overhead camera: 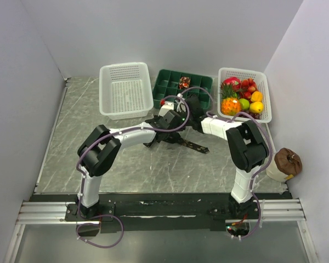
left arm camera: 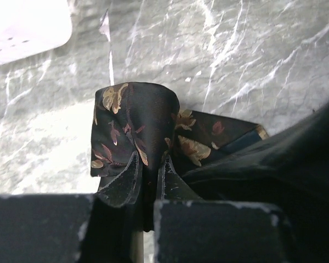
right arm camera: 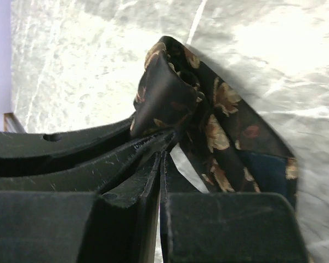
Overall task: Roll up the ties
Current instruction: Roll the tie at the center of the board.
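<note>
Fabric of tie [left arm camera: 134, 112] looks soft, light & slippery, so L gripper [left arm camera: 148, 178] and R gripper [right arm camera: 162, 149], both clenched on it, should hold near the fold.

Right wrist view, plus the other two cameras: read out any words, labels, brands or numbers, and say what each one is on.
No text can be read in any view.
Black fabric necktie with tan leaf pattern: pattern only, no lettering.
Green compartment tray and white perforated plastic basket: no labels visible.
Faint marks on a black gripper finger: too small to read.
</note>
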Robot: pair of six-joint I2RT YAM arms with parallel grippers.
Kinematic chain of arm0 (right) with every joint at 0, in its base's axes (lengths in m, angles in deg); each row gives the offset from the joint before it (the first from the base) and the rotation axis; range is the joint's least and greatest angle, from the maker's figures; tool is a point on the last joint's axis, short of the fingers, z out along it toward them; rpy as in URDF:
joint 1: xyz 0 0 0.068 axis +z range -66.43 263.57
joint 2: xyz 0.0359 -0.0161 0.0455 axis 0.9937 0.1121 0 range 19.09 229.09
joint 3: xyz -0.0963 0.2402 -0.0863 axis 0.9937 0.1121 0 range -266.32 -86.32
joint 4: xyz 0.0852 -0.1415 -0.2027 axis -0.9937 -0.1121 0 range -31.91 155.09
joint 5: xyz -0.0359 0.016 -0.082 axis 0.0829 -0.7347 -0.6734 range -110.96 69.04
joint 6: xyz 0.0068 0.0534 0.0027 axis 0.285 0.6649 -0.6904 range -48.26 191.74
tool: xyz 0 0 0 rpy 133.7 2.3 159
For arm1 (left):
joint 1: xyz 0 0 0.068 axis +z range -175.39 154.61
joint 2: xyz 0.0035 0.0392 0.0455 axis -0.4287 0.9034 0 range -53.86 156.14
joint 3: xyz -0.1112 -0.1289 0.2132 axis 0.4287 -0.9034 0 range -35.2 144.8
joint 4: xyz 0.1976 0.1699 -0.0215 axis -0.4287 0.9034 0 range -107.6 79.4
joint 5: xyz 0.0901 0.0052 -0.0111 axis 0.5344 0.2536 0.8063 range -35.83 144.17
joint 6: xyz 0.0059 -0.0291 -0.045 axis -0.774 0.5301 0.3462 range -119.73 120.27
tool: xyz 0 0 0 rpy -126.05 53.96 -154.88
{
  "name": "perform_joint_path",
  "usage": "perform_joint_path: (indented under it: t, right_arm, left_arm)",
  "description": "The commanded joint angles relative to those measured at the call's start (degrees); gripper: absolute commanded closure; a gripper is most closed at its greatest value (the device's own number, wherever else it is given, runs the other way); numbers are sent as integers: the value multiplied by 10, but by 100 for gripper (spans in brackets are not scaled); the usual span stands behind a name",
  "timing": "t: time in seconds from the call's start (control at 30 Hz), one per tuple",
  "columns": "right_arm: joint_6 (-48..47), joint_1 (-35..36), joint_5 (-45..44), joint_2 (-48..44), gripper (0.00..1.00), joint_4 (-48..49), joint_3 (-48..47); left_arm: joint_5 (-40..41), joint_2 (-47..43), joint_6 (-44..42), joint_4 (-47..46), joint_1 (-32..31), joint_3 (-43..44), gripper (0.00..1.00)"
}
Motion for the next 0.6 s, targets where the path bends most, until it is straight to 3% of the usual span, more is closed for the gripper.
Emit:
perform_joint_path:
  t: [0.0, 0.27, 0.37, 0.4, 0.43, 0.57]
  right_arm:
    - [-27, -20, -15, -27, 92, -2, 8]
    - [-32, -47, -1, -29, 92, -2, 7]
    - [-31, -57, 22, -30, 92, 9, 12]
    - [-31, -59, 25, -31, 92, 14, 15]
    - [-31, -61, 38, -32, 92, 18, 16]
    - [-37, -64, 74, -24, 92, 32, 10]
  left_arm:
    - [-24, 27, -11, -10, 3, 32, 99]
    - [-69, 25, -25, -45, 4, 8, 91]
    - [-88, 17, -26, -70, 4, -11, 77]
    - [-93, 13, -25, -74, 5, -19, 64]
    - [-102, 10, -27, -88, 5, -25, 59]
    - [-120, -11, -32, -118, 4, -52, 50]
